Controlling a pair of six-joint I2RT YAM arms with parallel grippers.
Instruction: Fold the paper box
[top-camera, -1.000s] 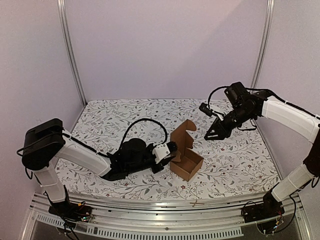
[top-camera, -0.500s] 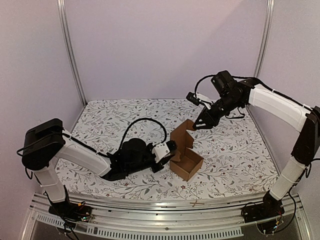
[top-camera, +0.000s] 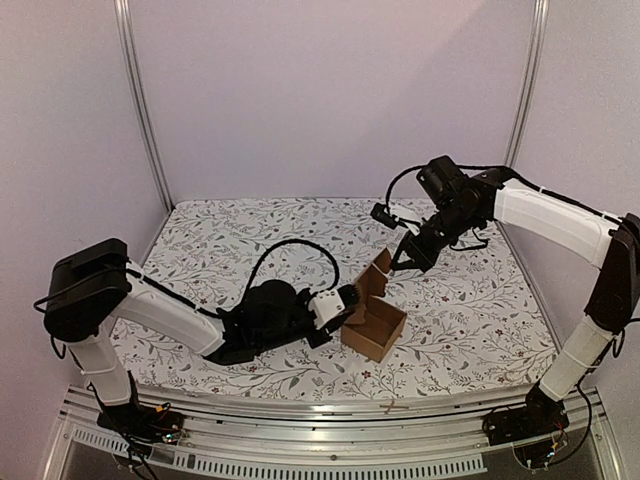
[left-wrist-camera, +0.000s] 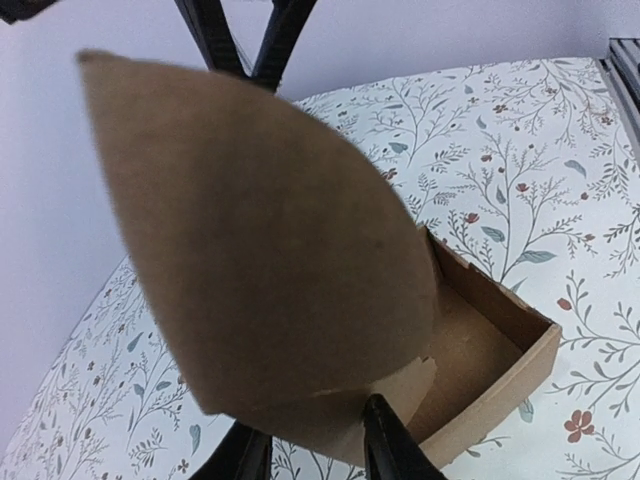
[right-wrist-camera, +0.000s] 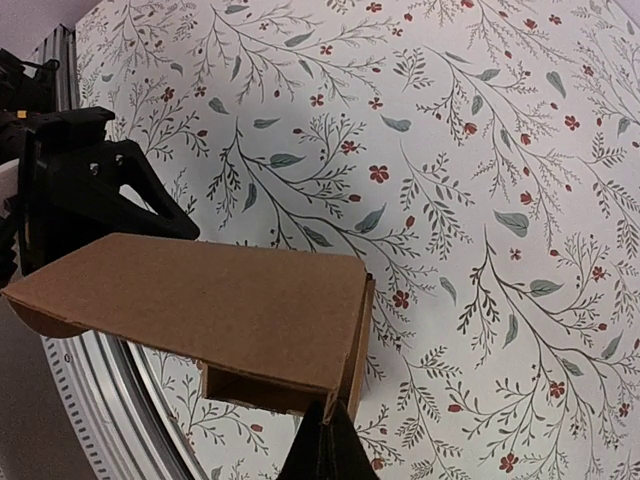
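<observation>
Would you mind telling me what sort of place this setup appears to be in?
Probably a lab robot cell: plain walls on aluminium posts, a floral tablecloth, a left arm and right arm bolted to a metal rail.

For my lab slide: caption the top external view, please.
Part-open left end effector at the half-folded box; shut right end effector at its raised flap.

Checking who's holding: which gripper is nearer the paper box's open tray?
Left. The left gripper is part open by the paper box at the left edge of its tray; the right gripper, shut, sits higher, at the raised flap, beyond the tray.
</observation>
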